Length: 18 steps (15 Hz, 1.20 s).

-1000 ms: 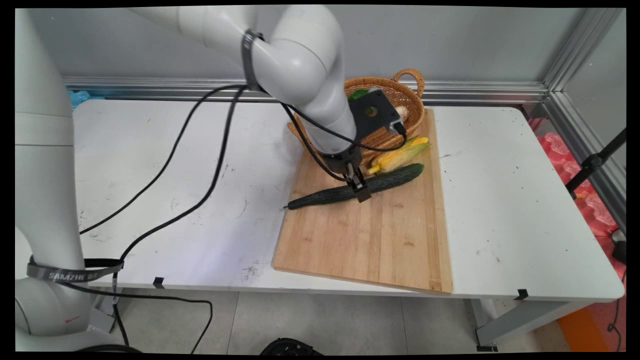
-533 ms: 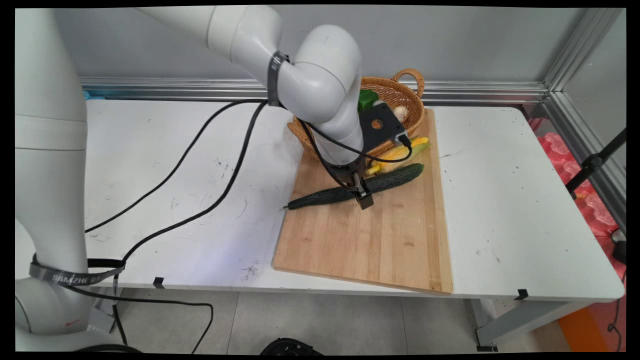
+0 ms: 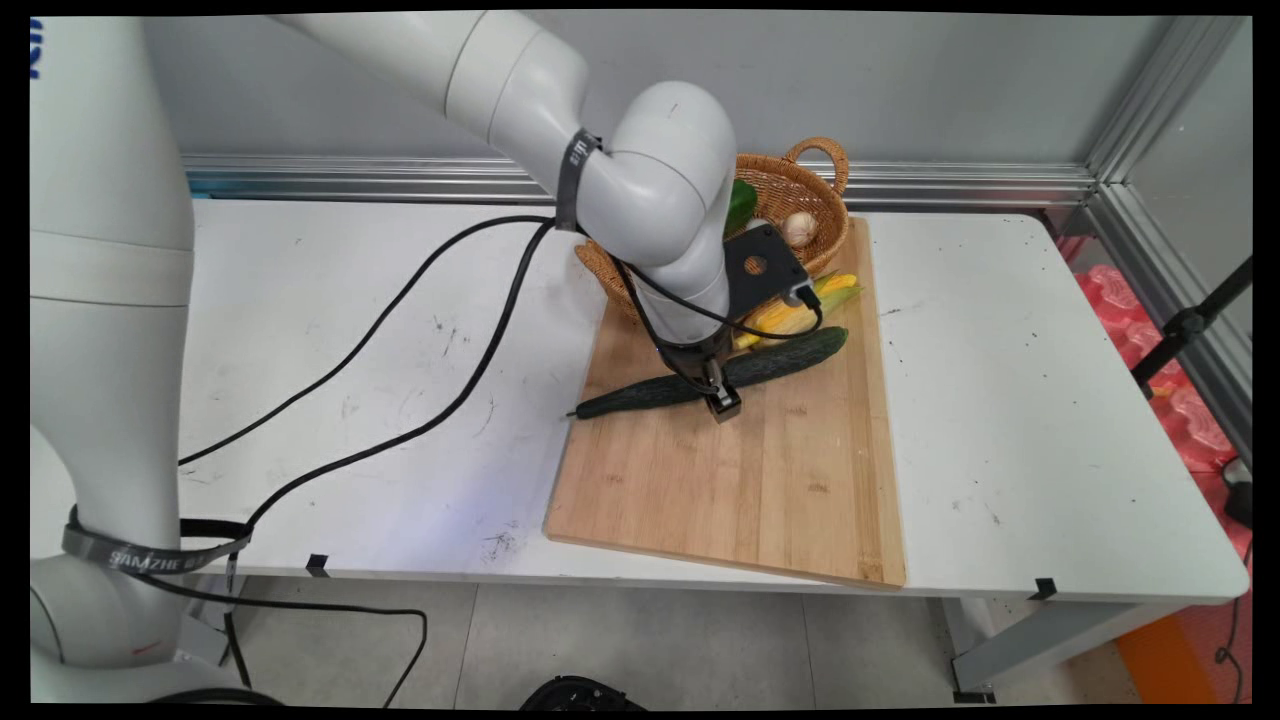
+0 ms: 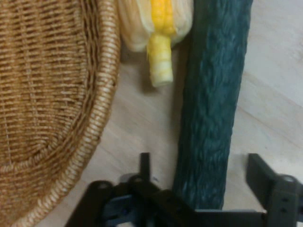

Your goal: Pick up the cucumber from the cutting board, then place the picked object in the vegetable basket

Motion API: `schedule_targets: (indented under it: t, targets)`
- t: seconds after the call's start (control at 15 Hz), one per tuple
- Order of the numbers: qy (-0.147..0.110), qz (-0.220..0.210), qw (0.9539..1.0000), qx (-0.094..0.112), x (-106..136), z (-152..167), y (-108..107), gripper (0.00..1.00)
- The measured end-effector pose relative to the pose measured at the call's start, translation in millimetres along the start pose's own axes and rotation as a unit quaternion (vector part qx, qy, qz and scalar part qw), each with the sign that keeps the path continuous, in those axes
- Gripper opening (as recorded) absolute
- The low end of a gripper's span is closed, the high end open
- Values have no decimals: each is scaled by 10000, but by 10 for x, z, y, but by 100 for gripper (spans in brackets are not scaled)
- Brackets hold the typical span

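Bamboo cutting board (image 3: 740, 480) bearing a wicker basket (image 3: 800, 190) at its far edge. Beside the basket, an ear of corn (image 3: 790, 315), then a long cucumber (image 3: 790, 355). Gripper (image 3: 722, 400) spread open, straddling the cucumber's middle.

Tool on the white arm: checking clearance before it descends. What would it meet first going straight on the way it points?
Probably the long dark green cucumber, lying between the open fingers of the tool, then the bamboo cutting board beneath.

White rounded arm (image 3: 640, 190), black cables (image 3: 400, 330), black fingers (image 4: 270, 182)
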Motion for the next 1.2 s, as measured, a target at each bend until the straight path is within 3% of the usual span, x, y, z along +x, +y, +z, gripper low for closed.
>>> schedule_targets:
  t: [0.67,1.2]
  targets:
    - [-14,61,9998,-194,0,-84,1,0]
    - [178,291,9986,-396,-71,-696,-254,0]
